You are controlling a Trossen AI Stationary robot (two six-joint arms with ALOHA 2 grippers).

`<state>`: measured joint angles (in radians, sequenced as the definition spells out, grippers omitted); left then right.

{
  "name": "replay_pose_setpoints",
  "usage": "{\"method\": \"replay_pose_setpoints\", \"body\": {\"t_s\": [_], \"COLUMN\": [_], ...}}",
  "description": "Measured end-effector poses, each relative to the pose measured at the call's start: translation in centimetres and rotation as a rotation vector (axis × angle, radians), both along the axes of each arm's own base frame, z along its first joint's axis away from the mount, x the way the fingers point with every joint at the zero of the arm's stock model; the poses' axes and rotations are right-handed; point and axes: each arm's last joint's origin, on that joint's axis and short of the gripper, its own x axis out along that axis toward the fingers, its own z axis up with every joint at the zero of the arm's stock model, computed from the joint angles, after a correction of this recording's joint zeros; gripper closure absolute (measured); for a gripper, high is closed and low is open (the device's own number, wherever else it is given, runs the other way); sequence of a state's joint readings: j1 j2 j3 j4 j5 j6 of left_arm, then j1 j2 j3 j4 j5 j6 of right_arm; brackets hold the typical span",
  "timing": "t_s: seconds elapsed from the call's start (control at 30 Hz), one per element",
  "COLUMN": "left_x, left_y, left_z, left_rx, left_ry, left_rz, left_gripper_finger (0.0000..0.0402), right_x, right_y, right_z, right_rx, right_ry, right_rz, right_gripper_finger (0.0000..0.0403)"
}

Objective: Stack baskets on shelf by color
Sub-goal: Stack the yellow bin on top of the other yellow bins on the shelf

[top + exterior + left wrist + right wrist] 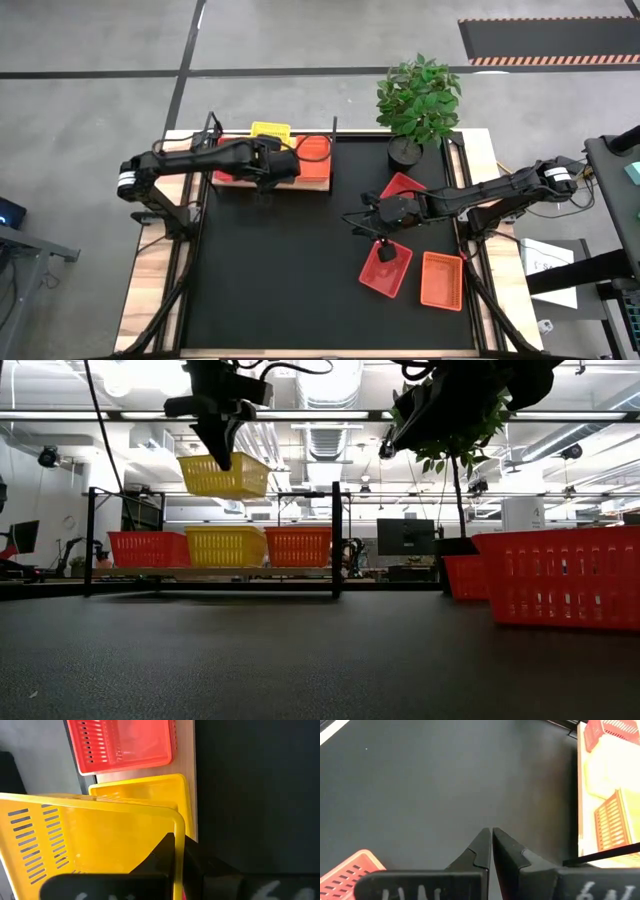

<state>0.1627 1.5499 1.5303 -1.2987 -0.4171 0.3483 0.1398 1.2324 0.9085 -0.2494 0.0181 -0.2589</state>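
Nearest me, lower right, a red mesh basket (565, 577) sits on black mat (300, 660); my left gripper (222, 448) clamps a yellow slotted basket (223, 475) above the shelf (215, 571), right gripper (492, 845) closed, empty.

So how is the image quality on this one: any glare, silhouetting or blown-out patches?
Low view: bright ceiling lights backlight the scene, leaving the left pincer a dark silhouette on the raised yellow mesh plastic basket. Right wrist view: the light-wood shelf board is washed out to pale yellow. High view: evenly lit, without harsh shadows on the black mat.
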Motion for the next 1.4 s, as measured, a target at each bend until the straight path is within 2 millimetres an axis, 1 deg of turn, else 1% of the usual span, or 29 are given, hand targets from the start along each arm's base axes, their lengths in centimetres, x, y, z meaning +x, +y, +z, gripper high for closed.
{"method": "replay_pose_setpoints", "body": {"t_s": [0.17, 0.3, 0.5, 0.6, 0.83, 1.03, 1.17, 1.4], "left_x": [-0.7, -0.8, -0.6, 0.1, -0.1, -0.2, -0.4, -0.2], "left_y": [0.4, 0.8, 0.9, 0.9, 1.2, 1.8, 2.1, 2.2], "left_z": [0.8, 1.2, 1.1, 0.3, -2.6, -4.7, -5.3, -5.2], "left_rx": [0.012, 0.02, -0.037, -0.065, -0.088, -0.085, -0.086, -0.077], "left_ry": [-0.041, -0.076, -0.117, -0.17, -0.098, -0.088, -0.077, -0.092], "left_rz": [0.012, 0.025, 0.024, 0.009, 0.049, 0.071, 0.082, 0.058], "left_gripper_finger": [0.0401, 0.0401, 0.0401, 0.0401, 0.0401, 0.0401, 0.0402, 0.0402], "right_x": [0.0, 0.0, -0.1, -0.1, -0.1, -0.1, -0.1, -0.2], "right_y": [0.0, 0.0, 0.0, 0.0, 0.0, 0.0, 0.0, 0.0], "right_z": [0.0, 0.0, -0.1, -0.2, -0.2, -0.2, -0.3, -0.5], "right_rx": [0.001, 0.003, 0.011, 0.017, 0.016, 0.014, 0.021, 0.02], "right_ry": [0.001, 0.004, 0.009, 0.015, 0.02, 0.019, 0.022, 0.029], "right_rz": [-0.001, -0.003, -0.01, -0.016, -0.016, -0.014, -0.02, -0.02], "right_gripper_finger": [0.0394, 0.0394, 0.0394, 0.0394, 0.0394, 0.0394, 0.0394, 0.0394]}}
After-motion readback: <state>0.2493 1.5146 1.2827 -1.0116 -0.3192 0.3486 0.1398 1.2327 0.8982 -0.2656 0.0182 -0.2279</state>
